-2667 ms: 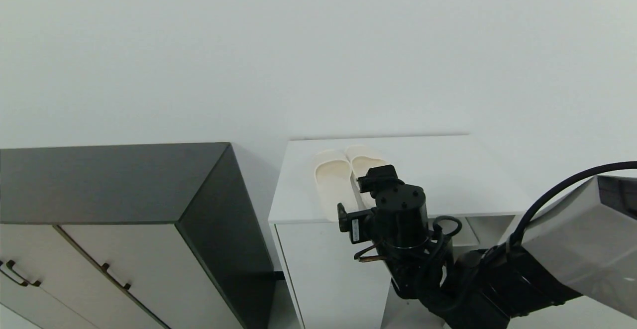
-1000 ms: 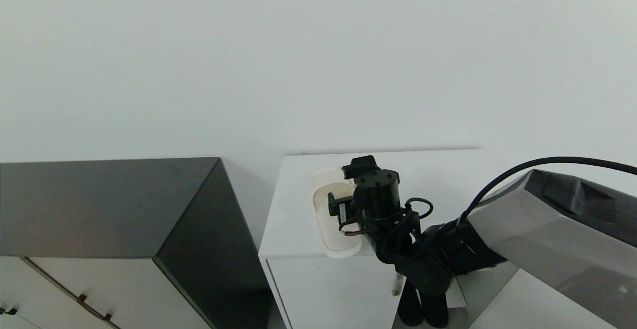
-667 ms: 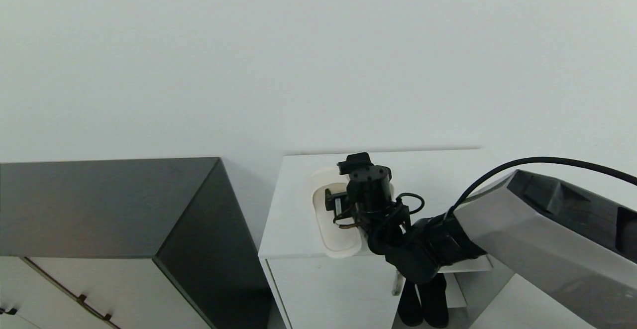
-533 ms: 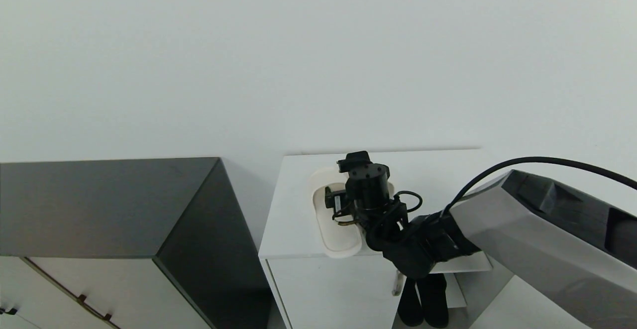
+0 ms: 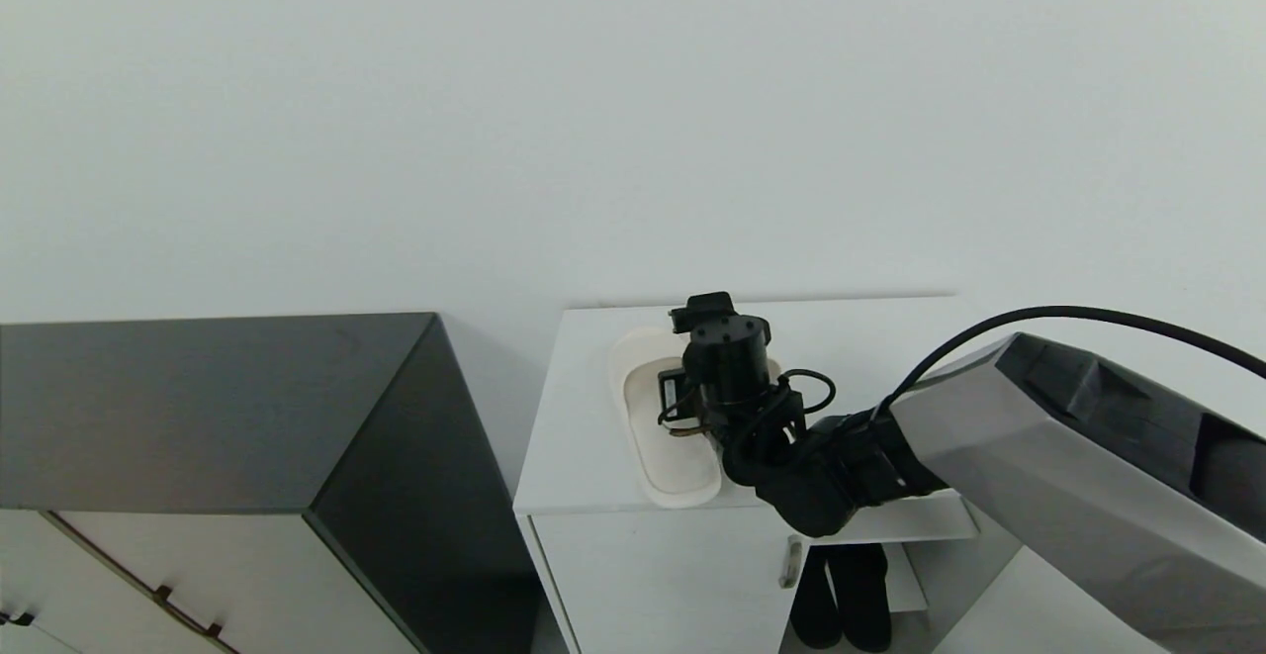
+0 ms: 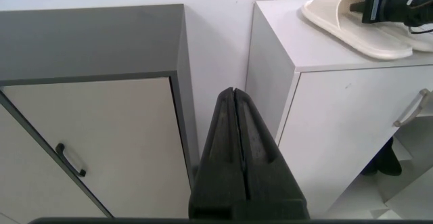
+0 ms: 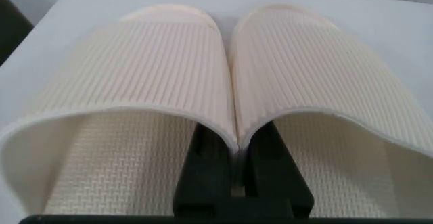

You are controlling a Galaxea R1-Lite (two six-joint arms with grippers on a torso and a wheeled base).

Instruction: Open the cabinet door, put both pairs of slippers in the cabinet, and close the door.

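Observation:
A pair of cream slippers (image 5: 663,441) lies side by side on top of the white cabinet (image 5: 584,417), heels at its front edge. My right gripper (image 5: 692,402) is low over them. In the right wrist view its fingers (image 7: 206,163) reach under the two ribbed straps, one in each slipper (image 7: 135,68), and my right gripper (image 7: 235,176) is shut on the adjoining inner strap edges. A black pair of slippers (image 5: 841,595) stands inside the cabinet's open right side. My left gripper (image 6: 233,136) is shut and empty, low in front of the gap between the two cabinets.
A dark-topped cabinet (image 5: 218,397) with pale handled doors stands left of the white one, a narrow gap between them. The white cabinet's left front panel (image 6: 338,136) carries a handle (image 6: 411,107). The wall runs right behind.
The head camera shifted after the oldest frame. In the last second my right gripper slid farther toward the wall, under the cream slippers' straps. The slippers have stayed put.

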